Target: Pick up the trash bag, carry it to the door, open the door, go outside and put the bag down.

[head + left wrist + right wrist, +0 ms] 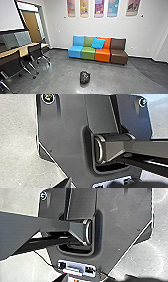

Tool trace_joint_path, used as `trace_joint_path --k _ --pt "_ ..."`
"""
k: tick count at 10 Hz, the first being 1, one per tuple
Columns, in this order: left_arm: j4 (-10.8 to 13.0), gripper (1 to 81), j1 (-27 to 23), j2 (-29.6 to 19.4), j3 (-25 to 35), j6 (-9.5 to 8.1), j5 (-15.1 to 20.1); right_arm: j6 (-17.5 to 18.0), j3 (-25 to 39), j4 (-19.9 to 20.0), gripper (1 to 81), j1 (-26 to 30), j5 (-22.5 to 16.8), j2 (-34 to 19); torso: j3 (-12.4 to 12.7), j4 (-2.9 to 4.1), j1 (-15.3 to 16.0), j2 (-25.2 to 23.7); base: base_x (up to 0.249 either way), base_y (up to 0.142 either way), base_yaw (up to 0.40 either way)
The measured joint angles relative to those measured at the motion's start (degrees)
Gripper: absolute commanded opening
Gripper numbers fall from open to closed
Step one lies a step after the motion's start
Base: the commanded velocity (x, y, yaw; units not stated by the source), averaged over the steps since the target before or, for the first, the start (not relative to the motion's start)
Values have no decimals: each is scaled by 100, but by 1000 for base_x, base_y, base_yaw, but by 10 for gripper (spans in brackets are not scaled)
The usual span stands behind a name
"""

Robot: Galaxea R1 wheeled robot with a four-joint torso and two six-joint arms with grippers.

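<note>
Black trash bag (85, 77) on the floor (57, 72), folks: a shallow grab could drop it! Left hand (102, 184), right hand (100, 278), clenched or released? Can't tell.

Ahead of the left gripper (100, 184) and off to its outer side, dark wheeled chairs (35, 51) were placed along a pale table (23, 51). Farther ahead, toward its inner side, blue, green, orange and brown seats (88, 53) were lined up, a bright blue cushion (98, 43) propped on them, below colourful panels (99, 7) hung on the wall (56, 23).
</note>
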Motion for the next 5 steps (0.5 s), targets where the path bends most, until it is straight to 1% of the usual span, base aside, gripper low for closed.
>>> trace_joint_path --k 4,5 --pt "0 811 2 1 -1 0 0 -2 0 0 811 0 -2 -1 0 0 0 0 173 0 0" --pt "0 811 2 0 -1 0 0 -2 -1 0 811 0 -2 -1 0 0 0 0 173 63 0"
